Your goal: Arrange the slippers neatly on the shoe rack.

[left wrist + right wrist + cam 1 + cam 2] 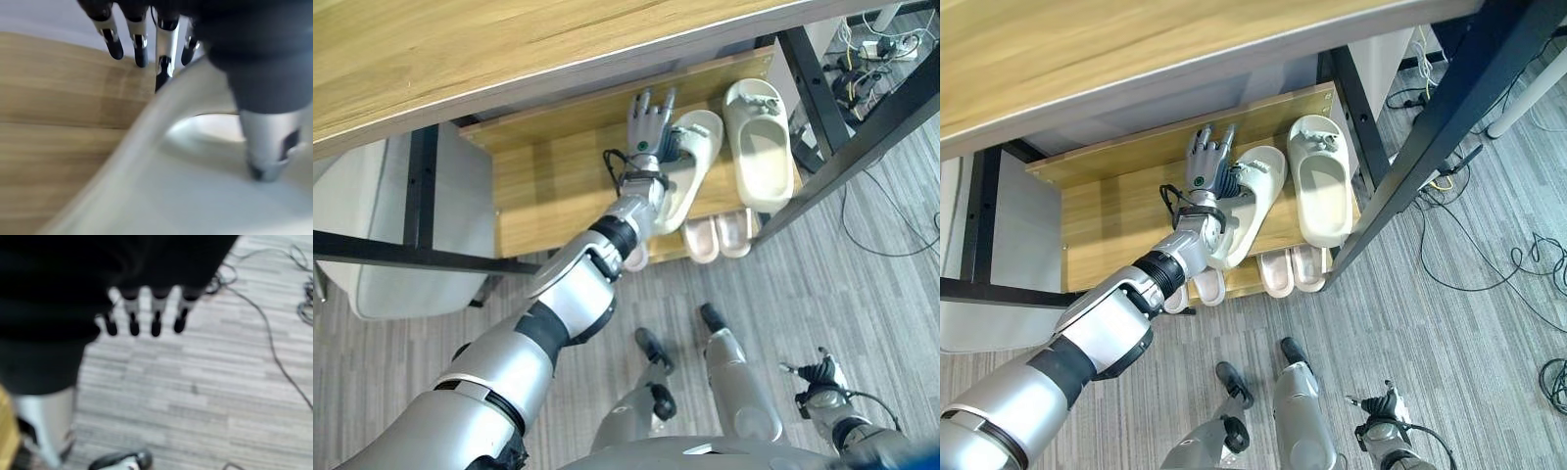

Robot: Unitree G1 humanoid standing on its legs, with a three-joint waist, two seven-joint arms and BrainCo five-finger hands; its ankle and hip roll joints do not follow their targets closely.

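We see our left hand [649,125] reaching under the tabletop [460,49] onto the upper shelf [548,166] of the shoe rack, its fingers straight and spread over the shelf board while the thumb [264,142] rests down on the near cream slipper [690,166]. The left wrist view shows no curl round the strap, so we judge the hand is nudging or steadying the slipper, not gripping it. That slipper lies tilted, its toe leaning toward the rack's right end and its heel hanging past the shelf's front edge, which is likely why the hand sits on it: it needs turning to match its mate. The second cream slipper [759,142] lies straight beside it, nearer the shelf's right end, toe toward the back edge. A pink pair [720,235] stands together on the lower level at the rack's front. Our right hand [818,377] hangs low over the floor [220,382], well apart from the rack, fingers relaxed and apart, holding nothing, since the one-handed push needs no help.
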